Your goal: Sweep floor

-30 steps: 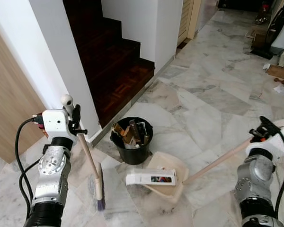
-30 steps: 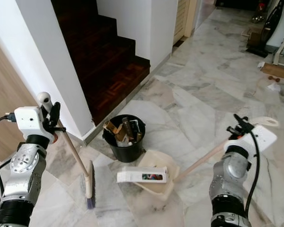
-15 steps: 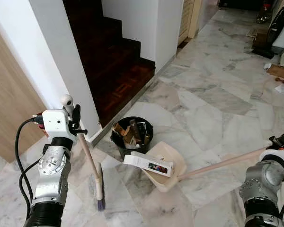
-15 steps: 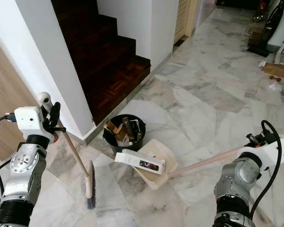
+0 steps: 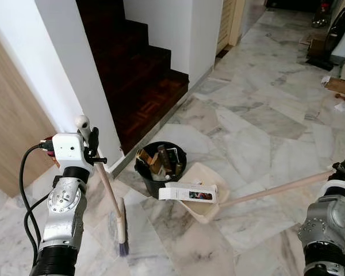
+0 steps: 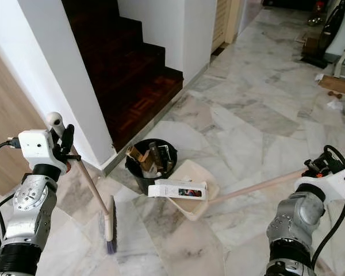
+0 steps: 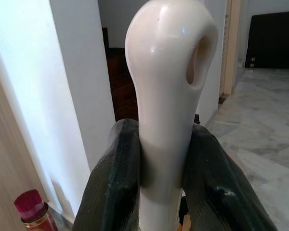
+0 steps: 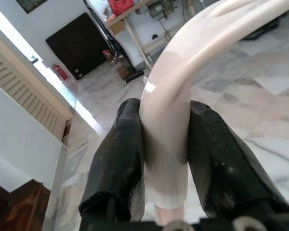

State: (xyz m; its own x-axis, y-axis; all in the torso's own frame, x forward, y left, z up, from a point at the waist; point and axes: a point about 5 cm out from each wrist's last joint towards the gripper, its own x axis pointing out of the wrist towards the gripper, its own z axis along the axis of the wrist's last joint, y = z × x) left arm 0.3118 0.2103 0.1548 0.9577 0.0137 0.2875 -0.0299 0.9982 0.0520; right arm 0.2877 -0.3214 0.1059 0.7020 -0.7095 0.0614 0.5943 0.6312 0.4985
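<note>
The marble floor (image 5: 259,132) spreads out from the dark wooden stairs (image 5: 144,86). A black bin (image 5: 160,168) full of rubbish stands near the bottom step. The dustpan (image 5: 202,192) is tipped up beside the bin, its long handle running out toward the robot's right, where the right gripper (image 8: 166,159) has its jaws clamped on the handle. A white box (image 5: 189,193) lies across the pan's mouth. The broom (image 5: 112,201) leans, bristles on the floor, handle slanting up into the left gripper (image 7: 164,187), jaws closed around it.
</note>
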